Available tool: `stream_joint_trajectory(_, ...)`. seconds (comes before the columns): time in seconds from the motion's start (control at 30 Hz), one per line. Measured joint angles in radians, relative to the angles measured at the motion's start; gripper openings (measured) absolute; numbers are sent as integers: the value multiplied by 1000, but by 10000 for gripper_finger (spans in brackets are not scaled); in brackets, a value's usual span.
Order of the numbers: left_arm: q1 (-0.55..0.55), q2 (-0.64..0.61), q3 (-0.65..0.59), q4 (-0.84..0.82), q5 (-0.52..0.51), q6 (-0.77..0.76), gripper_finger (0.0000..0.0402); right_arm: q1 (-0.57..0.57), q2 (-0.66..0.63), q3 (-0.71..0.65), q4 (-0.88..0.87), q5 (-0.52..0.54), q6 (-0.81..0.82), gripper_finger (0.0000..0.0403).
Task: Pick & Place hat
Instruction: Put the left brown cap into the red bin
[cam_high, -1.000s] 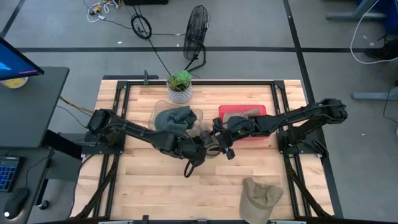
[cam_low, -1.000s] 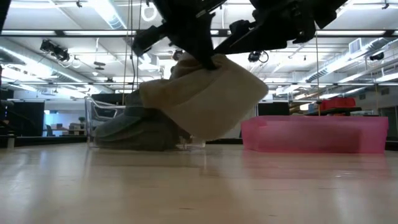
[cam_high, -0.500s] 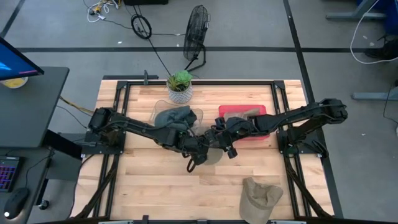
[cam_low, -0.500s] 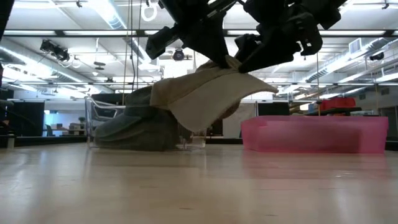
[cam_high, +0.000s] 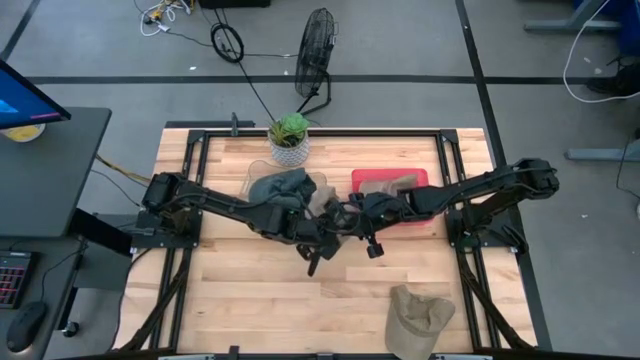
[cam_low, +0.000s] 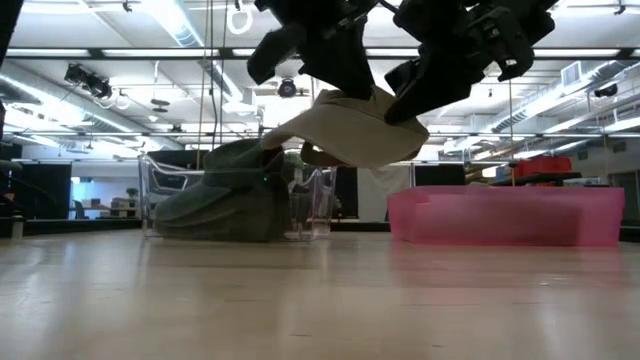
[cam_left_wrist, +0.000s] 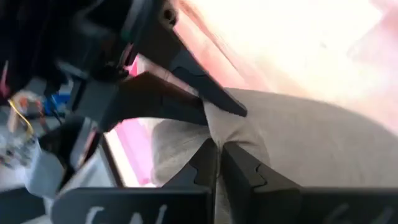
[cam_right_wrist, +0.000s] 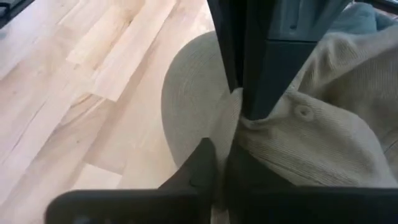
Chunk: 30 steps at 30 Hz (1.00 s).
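A beige hat (cam_low: 350, 135) hangs above the table's middle, between my two grippers. My left gripper (cam_low: 345, 92) and my right gripper (cam_low: 400, 105) are both shut on it from above, tips close together (cam_high: 338, 214). In the right wrist view the hat's brim (cam_right_wrist: 186, 106) and top button (cam_right_wrist: 303, 112) show. A second beige hat (cam_high: 418, 312) lies on the table by its near edge. A grey-green hat (cam_high: 283, 190) lies in a clear container (cam_low: 310, 195). My left gripper pinches a raised fold of the hat's crown cloth (cam_left_wrist: 239, 134) between its two fingers, coming slanting down from the table's left. The hat is lifted clear of the table. My right gripper pinches the hat where crown meets brim (cam_right_wrist: 231, 127), just beside the left gripper's fingers (cam_right_wrist: 255, 68), slanting down from the table's right. The hat hangs roughly level below it, clear of the table.
A pink bin (cam_high: 392, 193) with a beige item inside stands right of the grippers. A potted plant (cam_high: 289, 138) stands at the far edge. Bare wood lies between the held hat and the hat at the near edge.
My right gripper has closed in on the hat and shut on it beside the left gripper. The hat, which hung down from the left gripper, has been raised and tipped toward level. Both grippers have shifted a little toward the table's right.
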Motion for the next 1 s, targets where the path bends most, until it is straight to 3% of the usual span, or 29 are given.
stream_joint_trajectory(0.13, 9, 0, 0, -2, 4, -156, 19, 5, 0, -1, 13, 14, 41, 27)
stream_joint_trajectory(0.3, 30, 0, 0, -27, -3, -279, 31, 6, 1, -1, 6, 119, 122, 10)
stream_joint_trajectory(0.6, 57, -2, 2, -31, -25, -349, 132, 5, 2, -1, 1, 152, 172, 19)
stream_joint_trajectory(0.8, 57, -22, 2, -55, -221, -507, 169, 5, -27, -1, -50, 277, 198, 18)
stream_joint_trajectory(1.0, 76, -112, 2, -117, -240, -658, 159, 6, -155, 13, -253, 506, 381, 15)
